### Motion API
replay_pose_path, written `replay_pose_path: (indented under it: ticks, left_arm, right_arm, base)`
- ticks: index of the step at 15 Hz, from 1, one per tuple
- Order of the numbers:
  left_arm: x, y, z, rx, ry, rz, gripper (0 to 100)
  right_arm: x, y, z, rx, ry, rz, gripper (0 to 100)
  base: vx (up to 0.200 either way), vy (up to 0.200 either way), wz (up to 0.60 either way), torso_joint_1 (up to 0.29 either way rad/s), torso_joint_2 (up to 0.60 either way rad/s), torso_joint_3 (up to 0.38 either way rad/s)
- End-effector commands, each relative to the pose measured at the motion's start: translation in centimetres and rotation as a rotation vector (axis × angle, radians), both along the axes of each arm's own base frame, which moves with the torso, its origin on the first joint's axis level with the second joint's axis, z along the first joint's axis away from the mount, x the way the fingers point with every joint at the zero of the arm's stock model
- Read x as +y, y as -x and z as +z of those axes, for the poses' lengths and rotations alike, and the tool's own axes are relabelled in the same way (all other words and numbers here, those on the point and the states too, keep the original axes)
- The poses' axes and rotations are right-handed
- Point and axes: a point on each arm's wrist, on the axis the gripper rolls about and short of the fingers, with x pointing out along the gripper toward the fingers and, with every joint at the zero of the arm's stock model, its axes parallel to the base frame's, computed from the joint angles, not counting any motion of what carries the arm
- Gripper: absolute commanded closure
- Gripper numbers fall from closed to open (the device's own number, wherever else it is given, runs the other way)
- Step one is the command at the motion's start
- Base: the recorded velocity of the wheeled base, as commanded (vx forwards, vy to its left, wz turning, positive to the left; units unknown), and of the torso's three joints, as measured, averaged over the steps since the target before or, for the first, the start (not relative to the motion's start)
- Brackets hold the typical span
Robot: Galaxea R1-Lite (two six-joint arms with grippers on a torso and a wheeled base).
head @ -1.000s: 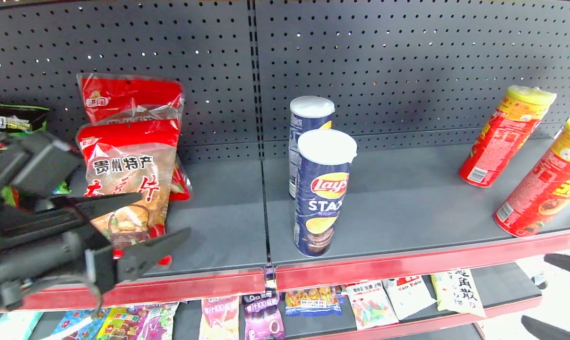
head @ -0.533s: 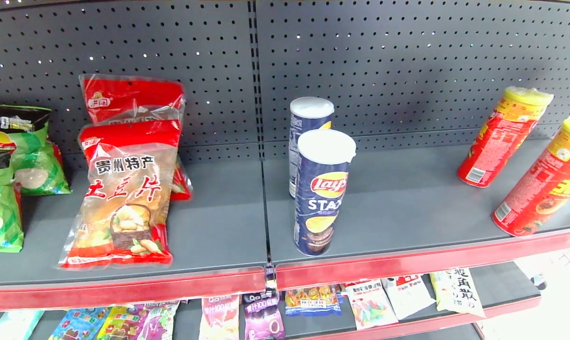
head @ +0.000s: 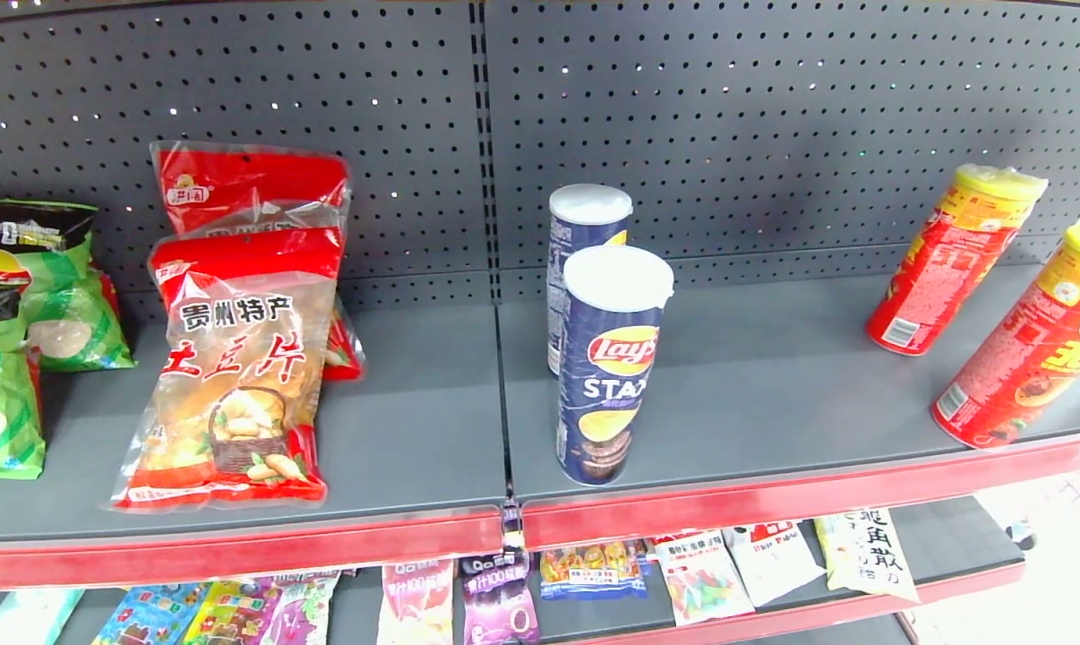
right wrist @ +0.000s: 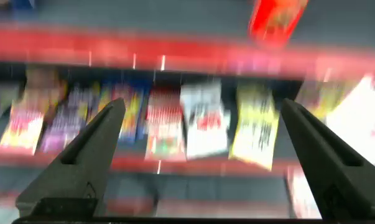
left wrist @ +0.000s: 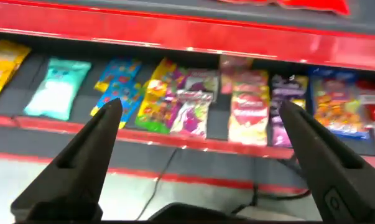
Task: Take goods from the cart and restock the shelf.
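On the grey shelf stand two red potato-chip bags, one behind the other, and two dark blue chip cans in a row front to back. Two red cans with yellow lids stand at the right. Green snack bags lie at the left end. My left gripper is open and empty, facing the lower shelf of small candy packets. My right gripper is open and empty, facing that lower shelf's packets, with a red can above.
A red rail edges the shelf front. A perforated dark back panel closes the rear. Bare shelf lies between the blue cans and the red cans, and between the red bags and the blue cans.
My left gripper, which was raised in front of the red bags a second ago, has dropped out of the head view. The right gripper's fingertips at the lower right have gone too.
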Motion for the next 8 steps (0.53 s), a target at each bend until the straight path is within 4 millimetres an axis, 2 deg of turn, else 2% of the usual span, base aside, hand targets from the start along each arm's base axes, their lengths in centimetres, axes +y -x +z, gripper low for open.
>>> replay_pose_path:
  ticks: [1,4,8]
  left_arm:
    - [-0.2,0.1,-0.5,-0.108,0.011,-0.049,0]
    - [-0.5,-1.5,-1.5,-0.235,-0.075,-0.186,0]
    - [-0.4,-1.8,-1.8,-0.265,-0.058,-0.145,0]
  right_arm:
    - [0.0,-0.2,-1.5,0.01,-0.026,0.013,0]
    - [0.1,-0.2,-2.0,0.026,-0.031,0.052,0]
    - [0.0,-0.2,-2.1,0.041,-0.094,-0.018,0]
  base:
    - [0.0,0.0,0.0,0.0,0.0,0.0]
    - [0.0,0.0,0.0,0.0,0.0,0.0]
    - [0.0,0.0,0.0,0.0,0.0,0.0]
